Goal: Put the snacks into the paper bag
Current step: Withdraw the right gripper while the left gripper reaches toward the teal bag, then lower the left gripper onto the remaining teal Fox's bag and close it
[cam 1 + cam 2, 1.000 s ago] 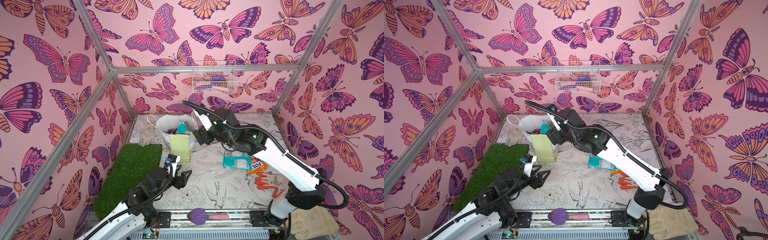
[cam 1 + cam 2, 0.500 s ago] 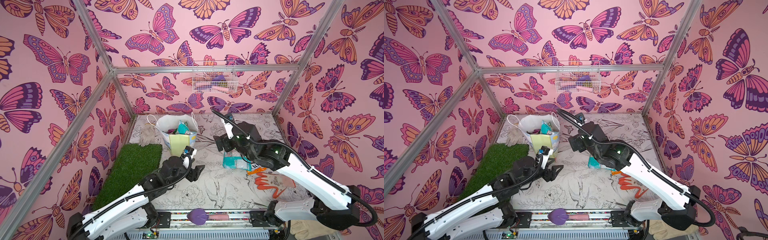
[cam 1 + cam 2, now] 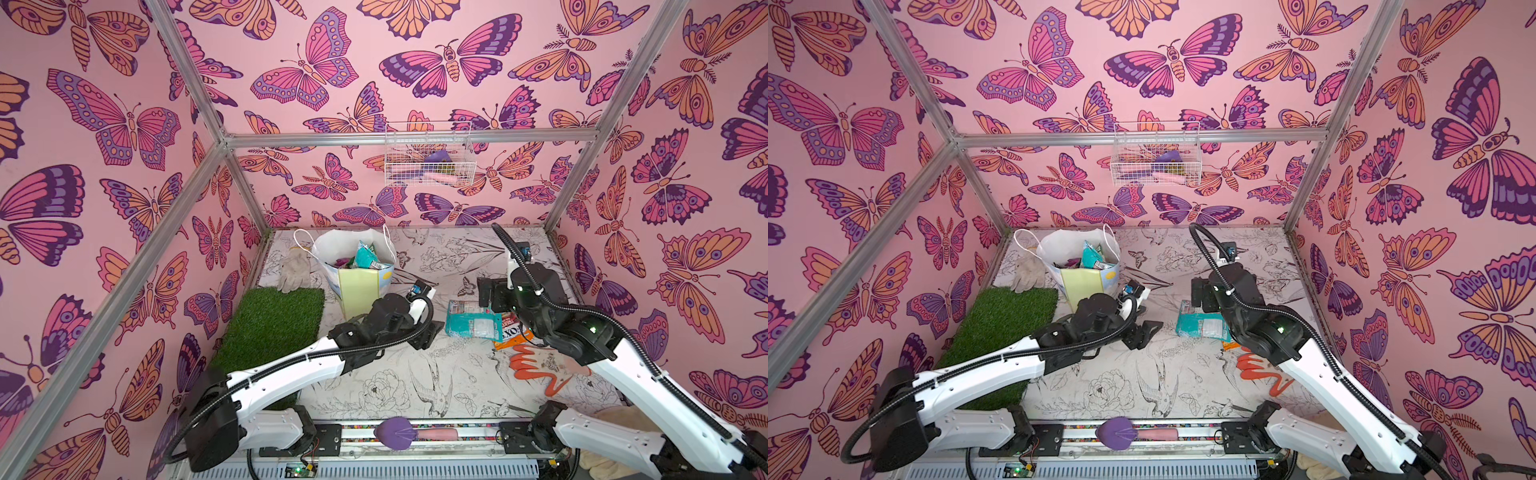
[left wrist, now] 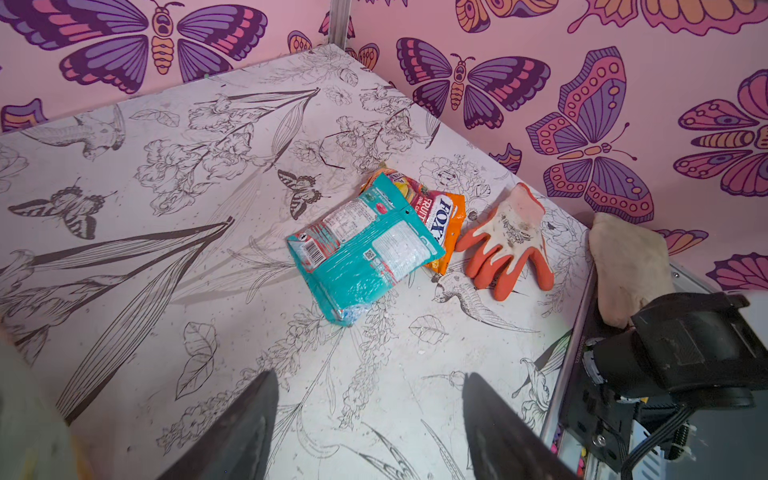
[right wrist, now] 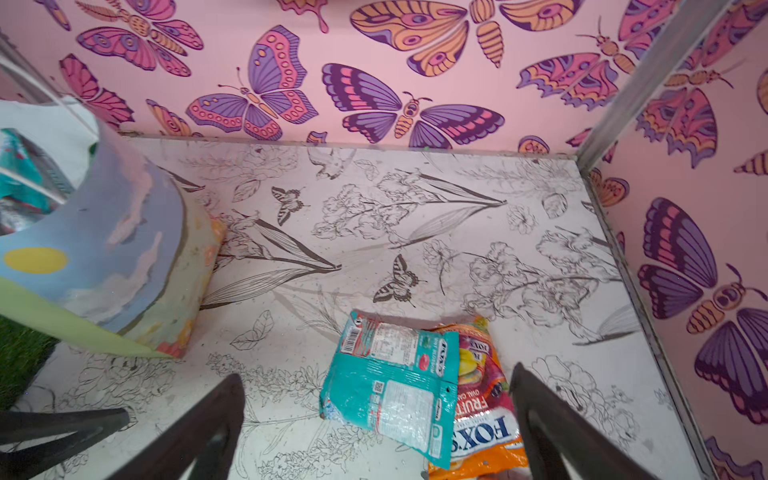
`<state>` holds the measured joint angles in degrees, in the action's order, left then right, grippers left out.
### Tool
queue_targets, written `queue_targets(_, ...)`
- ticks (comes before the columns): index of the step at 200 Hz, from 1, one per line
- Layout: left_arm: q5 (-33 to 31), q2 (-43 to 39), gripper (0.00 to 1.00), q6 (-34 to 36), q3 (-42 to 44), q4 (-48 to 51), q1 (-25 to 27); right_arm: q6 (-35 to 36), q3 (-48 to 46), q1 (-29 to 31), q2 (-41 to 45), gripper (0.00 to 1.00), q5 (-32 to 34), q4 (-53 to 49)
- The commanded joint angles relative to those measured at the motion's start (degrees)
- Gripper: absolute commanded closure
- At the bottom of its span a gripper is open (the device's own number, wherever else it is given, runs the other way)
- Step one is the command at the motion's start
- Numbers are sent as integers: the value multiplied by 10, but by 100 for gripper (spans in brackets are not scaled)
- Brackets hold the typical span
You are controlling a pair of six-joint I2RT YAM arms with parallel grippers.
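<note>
Lying loose: 1 teal pkt (image 4: pixel 361 253), 1 Fox's bag (image 4: pixel 442 216); left gripper (image 4: pixel 368 380), right gripper (image 5: pixel 376 374) spread, empty.

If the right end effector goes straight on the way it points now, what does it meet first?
Probably the teal packet, lying partly over the orange Fox's bag, just ahead of the open right end effector; depth is unclear.

Table (image 3: pixel 465 386) bears paper bag (image 3: pixel 359 291), turf (image 3: pixel 274 324), teal packet (image 3: pixel 473 323), orange glove (image 3: pixel 536 368), pale glove (image 3: pixel 294 270).

A teal packet (image 3: pixel 473 322) lies flat, partly covering the orange Fox's bag (image 3: pixel 512 332); well apart, the paper bag (image 3: pixel 359 291) stands upright and open, holding more packets (image 3: pixel 365 254)
</note>
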<state>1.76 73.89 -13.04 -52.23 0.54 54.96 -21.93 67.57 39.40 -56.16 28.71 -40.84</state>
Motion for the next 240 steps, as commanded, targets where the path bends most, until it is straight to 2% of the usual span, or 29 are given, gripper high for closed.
queue_targets(1, 11, 42, 28, 7, -28, -21, 9, -37, -16, -29, 24, 1, -1, -18)
queue_targets(44, 15, 119, 27, -6, -83, -21, 18, -57, -49, -82, 56, 1, -13, -25)
queue_targets(112, 18, 220, 25, -2, -154, -20, 37, -59, -86, -118, 78, 1, -3, -21)
queue_targets(168, -31, 292, 24, 72, -213, 6, 72, -77, -103, -187, 115, 1, -7, -22)
queue_targets(213, -92, 350, 24, 147, -263, 46, 108, -84, -113, -252, 124, 1, -64, -23)
queue_targets(240, -128, 381, 24, 183, -283, 60, 127, -89, -119, -268, 124, 1, -88, -23)
